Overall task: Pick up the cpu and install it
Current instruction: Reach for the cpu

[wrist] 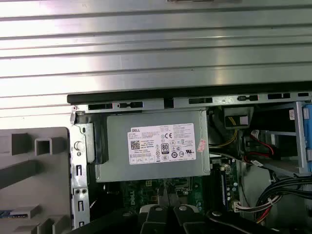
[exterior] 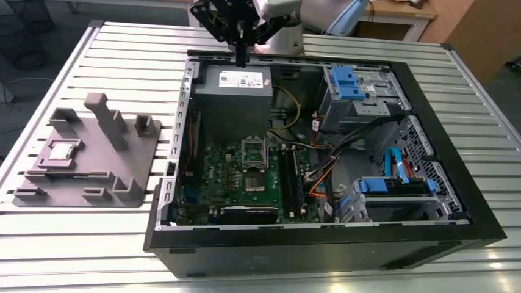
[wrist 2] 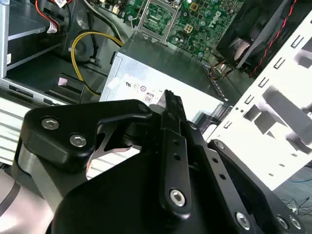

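Note:
The cpu (exterior: 63,149), a small silvery square chip, lies in a recess of the grey plastic fixture (exterior: 122,177) on the exterior view's left, outside the computer case. My black gripper (exterior: 241,60) hangs above the case's back edge, over the silver power supply (exterior: 238,82), far from the cpu. Its fingers (wrist 2: 170,105) are pressed together with nothing between them, and they point at the power supply (wrist 2: 161,73). The motherboard's open socket (exterior: 254,155) lies in the middle of the green board; in the second wrist view the socket (wrist 2: 158,14) sits beyond the power supply.
The open black case (exterior: 456,235) holds blue drive brackets (exterior: 350,82), loose cables (exterior: 326,171) and upright memory sticks (exterior: 287,180). Tall posts (exterior: 106,119) rise from the fixture. The slatted metal table (exterior: 82,256) surrounds everything. The labelled power supply (wrist: 156,146) and the fixture's edge (wrist: 34,165) appear in the first wrist view.

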### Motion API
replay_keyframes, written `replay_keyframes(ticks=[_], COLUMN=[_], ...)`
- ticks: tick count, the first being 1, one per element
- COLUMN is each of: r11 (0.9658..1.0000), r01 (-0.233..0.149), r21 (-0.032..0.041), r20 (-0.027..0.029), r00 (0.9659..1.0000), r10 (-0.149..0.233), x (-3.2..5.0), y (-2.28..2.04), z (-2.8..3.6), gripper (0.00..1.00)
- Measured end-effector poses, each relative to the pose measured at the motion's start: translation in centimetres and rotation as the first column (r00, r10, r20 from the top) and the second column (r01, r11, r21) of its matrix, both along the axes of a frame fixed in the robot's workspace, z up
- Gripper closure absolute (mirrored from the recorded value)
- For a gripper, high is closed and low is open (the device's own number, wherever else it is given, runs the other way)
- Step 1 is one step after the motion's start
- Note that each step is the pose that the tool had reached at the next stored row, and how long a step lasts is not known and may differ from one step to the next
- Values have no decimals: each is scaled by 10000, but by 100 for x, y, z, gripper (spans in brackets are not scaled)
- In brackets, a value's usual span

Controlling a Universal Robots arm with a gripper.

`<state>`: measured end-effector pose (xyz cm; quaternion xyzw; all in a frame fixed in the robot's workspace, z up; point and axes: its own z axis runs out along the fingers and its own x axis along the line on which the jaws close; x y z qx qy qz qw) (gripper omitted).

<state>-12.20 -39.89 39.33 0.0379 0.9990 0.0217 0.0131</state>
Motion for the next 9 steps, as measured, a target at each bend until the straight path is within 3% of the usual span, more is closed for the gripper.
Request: replay_keyframes(ticks=[9], r11=[10000], r01=[0], r21=[0], r20=[0], r00=[10000], r10=[0], x=[0], y=[0], z=[0], gripper=[89])
